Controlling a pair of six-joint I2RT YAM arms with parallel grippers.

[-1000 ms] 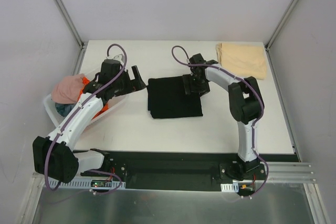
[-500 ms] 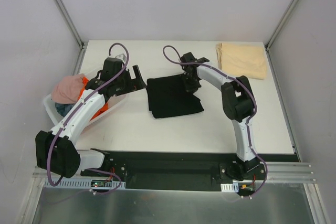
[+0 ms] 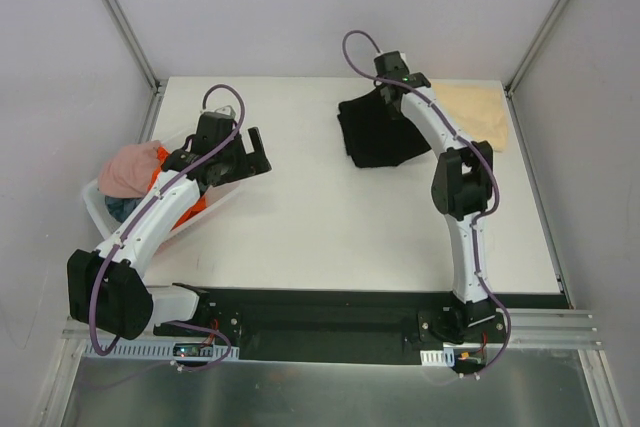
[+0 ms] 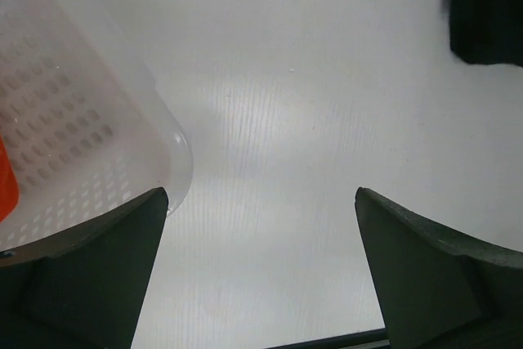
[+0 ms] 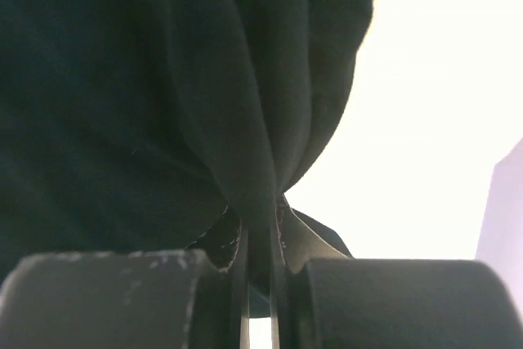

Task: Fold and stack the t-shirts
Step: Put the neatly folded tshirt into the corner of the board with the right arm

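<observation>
Table [image 3: 330, 237]: white, both arm bases at its near edge.

Basket [image 3: 93, 205]: white perforated plastic, at the left edge. I saw three tees heaped in it: pink tee [image 3: 128, 169] on top at the far left, orange tee [image 3: 197, 205] at the right wall, grey-blue tee [image 3: 121, 209] underneath on the near side.

Black tee [image 3: 375, 137]: far right of centre, bunched, no clean long axis. Its pinched peak pointed to the far side and the bulk trailed toward the near left. Its lower bulk still touched the table.

Tan tee [image 3: 482, 115]: folded flat in the far right corner, long side running left to right, just right of the black tee.

Right gripper [image 3: 392, 89]: arm stretched out to the far side, jaws closed tight on a fold of the black cloth.

Left gripper [image 3: 255, 152]: arm bent over the basket, fingers [image 4: 433, 284] spread wide and holding nothing, over bare table just right of the basket's rim.
</observation>
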